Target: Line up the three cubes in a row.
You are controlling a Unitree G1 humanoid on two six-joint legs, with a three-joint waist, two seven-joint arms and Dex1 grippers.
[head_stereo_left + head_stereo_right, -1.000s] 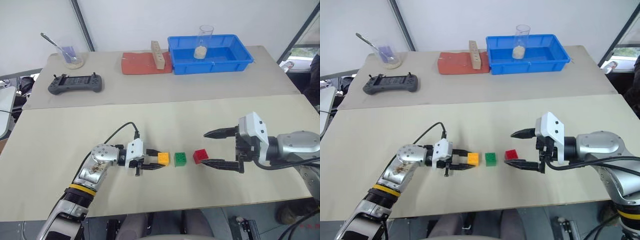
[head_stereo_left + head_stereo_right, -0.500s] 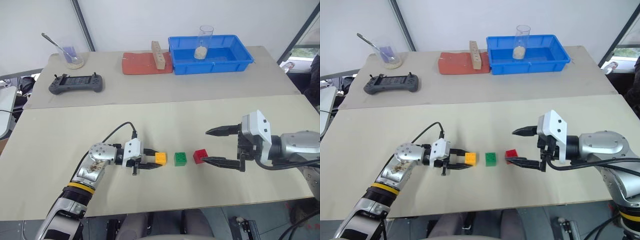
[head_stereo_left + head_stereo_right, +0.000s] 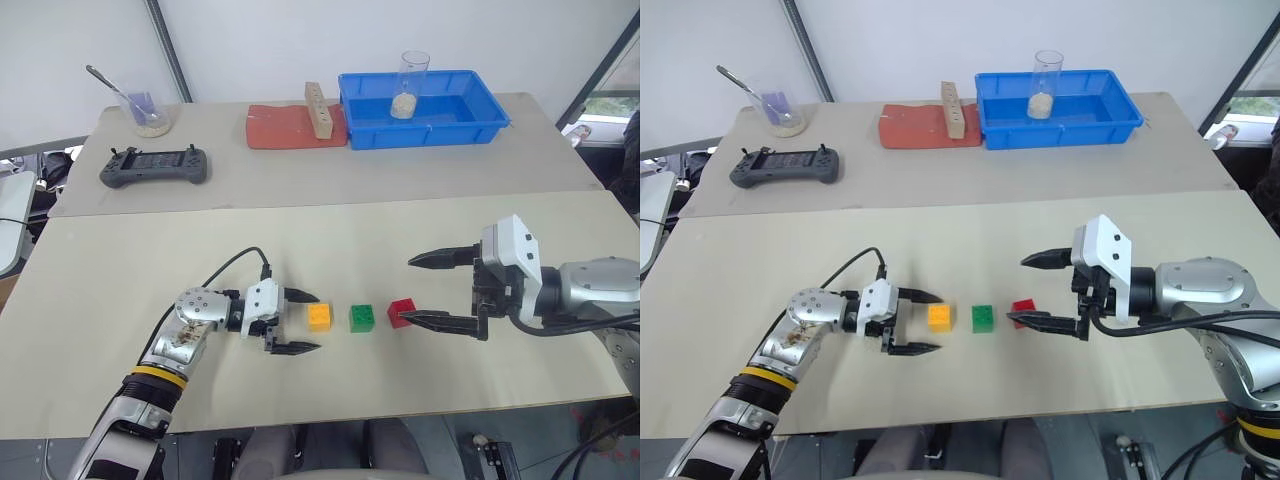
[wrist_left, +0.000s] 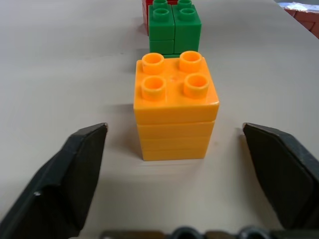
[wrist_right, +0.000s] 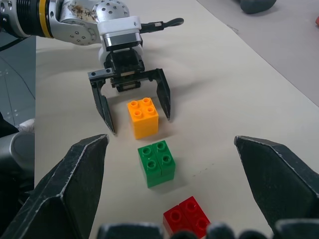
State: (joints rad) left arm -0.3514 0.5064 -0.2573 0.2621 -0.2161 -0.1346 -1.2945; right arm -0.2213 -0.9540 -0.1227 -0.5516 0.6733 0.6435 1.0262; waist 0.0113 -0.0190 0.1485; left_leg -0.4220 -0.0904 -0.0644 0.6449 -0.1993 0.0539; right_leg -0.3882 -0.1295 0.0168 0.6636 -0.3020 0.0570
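Note:
Three studded cubes stand in a row on the near table: orange cube (image 3: 319, 317), green cube (image 3: 361, 318), red cube (image 3: 401, 312). My left gripper (image 3: 316, 323) is open, low over the table, its fingers on either side of the orange cube (image 4: 175, 99) without touching it. My right gripper (image 3: 408, 291) is open and holds nothing. It hovers just right of the red cube (image 5: 187, 219), with its lower fingertip close beside it. In the left wrist view the green cube (image 4: 174, 27) stands right behind the orange one.
On the far table stand a blue bin (image 3: 425, 135) holding a glass (image 3: 411, 82), a red mat (image 3: 285, 128) with a tan wooden block (image 3: 318, 110), a grey controller (image 3: 153, 166) and a beaker with a spoon (image 3: 145, 110). A seam divides the two tables.
My left gripper has opened and let go of the orange cube, which stays on the table. The right gripper has moved only slightly.

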